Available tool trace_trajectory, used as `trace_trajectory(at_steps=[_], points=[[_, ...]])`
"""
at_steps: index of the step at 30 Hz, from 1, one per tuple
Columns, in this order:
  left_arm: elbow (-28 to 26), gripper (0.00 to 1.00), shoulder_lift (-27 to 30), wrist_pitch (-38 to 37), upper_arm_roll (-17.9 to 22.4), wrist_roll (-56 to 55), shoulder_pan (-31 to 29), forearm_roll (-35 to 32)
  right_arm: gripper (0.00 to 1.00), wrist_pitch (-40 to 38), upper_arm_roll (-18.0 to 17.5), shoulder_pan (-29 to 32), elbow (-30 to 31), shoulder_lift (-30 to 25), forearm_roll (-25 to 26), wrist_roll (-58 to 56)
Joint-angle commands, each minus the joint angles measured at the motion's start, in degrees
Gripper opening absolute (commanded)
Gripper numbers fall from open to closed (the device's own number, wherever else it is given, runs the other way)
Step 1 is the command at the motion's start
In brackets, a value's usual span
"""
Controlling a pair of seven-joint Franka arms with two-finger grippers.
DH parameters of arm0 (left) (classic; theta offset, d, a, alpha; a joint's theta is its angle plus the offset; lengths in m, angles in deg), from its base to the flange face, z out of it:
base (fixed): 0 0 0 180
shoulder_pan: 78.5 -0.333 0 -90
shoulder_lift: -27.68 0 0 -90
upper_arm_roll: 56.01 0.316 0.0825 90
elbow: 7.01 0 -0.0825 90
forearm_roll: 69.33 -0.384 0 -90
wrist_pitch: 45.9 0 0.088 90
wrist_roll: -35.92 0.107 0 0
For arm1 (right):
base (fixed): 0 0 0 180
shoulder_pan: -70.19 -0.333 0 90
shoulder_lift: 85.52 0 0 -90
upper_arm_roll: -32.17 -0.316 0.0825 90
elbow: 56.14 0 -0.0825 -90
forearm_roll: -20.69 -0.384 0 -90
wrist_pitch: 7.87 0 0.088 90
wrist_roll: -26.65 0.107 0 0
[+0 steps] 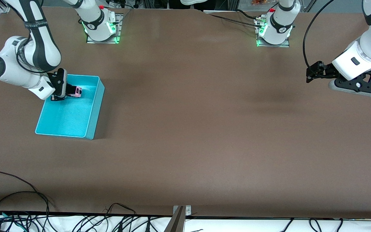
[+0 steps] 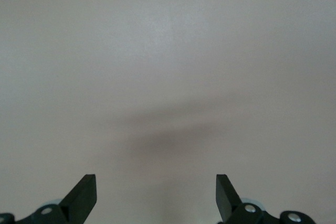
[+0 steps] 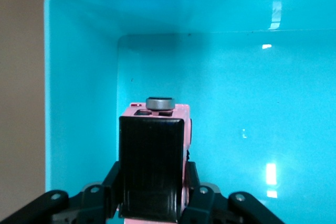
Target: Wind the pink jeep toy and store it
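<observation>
Brown table (image 1: pixel 204 129), matte surface. Turquoise bin (image 1: pixel 90 119) sits directly on it toward the right arm's end. Both arm bases are mounted along its edge farthest from the front camera.

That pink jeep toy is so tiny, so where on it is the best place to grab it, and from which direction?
By its flat flanks, coming in from the black roof end. The right gripper holds the pink jeep toy exactly so over the turquoise bin: jaws shut on the two parallel sides, which give a steady hold. The wheels are too small to pinch. The left gripper waits open over bare table.
</observation>
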Motion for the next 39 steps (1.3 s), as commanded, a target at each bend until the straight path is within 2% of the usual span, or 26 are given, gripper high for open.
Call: trace_trajectory(at_steps=[1, 3, 5, 8, 9, 12, 13, 14, 17, 22, 26, 32, 39], points=[[0.68, 1.0, 0.02, -0.8, -0.16, -0.33, 0.0, -0.31, 0.14, 2.25, 0.18, -0.47, 0.51, 2.72, -3.04, -1.08], [0.68, 1.0, 0.11, -0.8, -0.16, -0.33, 0.0, -0.31, 0.15, 3.04, 0.09, -0.47, 0.6, 2.99, -3.04, -1.08], [0.68, 1.0, 0.02, -0.8, -0.16, -0.33, -0.09, -0.31, 0.21, 3.83, -0.08, -0.65, 0.95, 3.16, -3.04, -1.52], [0.68, 1.0, 0.02, -0.8, -0.16, -0.33, 0.0, -0.31, 0.23, 4.18, -0.17, -0.73, 0.95, 3.34, -3.13, -2.13], [0.68, 1.0, 0.02, -0.8, -0.16, -0.33, 0.0, -0.31, 0.28, 4.18, -0.17, -0.73, 0.86, 3.42, -3.21, -2.13], [0.68, 1.0, 0.02, -0.8, -0.16, -0.33, 0.0, -0.31, 0.58, 4.1, -0.17, -0.82, 0.86, 3.43, -3.83, -2.13], [0.68, 1.0, 0.02, -0.8, -0.25, -0.33, 0.0, -0.31, 0.76, 4.1, -0.17, -0.82, 0.86, 3.6, -4.35, -2.13], [0.68, 1.0, 0.02, -0.8, -0.25, -0.33, 0.09, -0.31, 0.88, 4.1, -0.26, -0.91, 0.86, 3.6, -4.88, -2.13], [0.68, 1.0, 0.02, -0.8, -0.25, -0.33, 0.09, -0.22, 1.0, 3.83, -1.05, -0.91, 0.6, 3.51, -5.24, -2.22], [0.68, 1.0, 0.11, -0.8, -0.25, -0.33, 0.09, -0.22, 1.0, 3.13, -1.58, -0.91, -0.45, 2.72, -5.24, -2.22], [0.68, 1.0, 0.11, -0.89, -0.25, -0.33, 0.09, -0.22, 1.0, -0.03, -2.28, -0.91, -3.79, 1.67, -5.15, -2.13], [0.68, 1.0, 0.02, -0.88, -0.25, -0.33, 0.09, -0.14, 1.0, -8.81, -2.37, -1.0, -14.32, 1.58, -5.32, 0.4], [0.76, 1.0, 0.02, -0.8, -0.25, -0.33, 0.09, -0.14, 1.0, -20.85, -2.81, -1.0, -25.58, 1.58, -5.15, 18.05]])
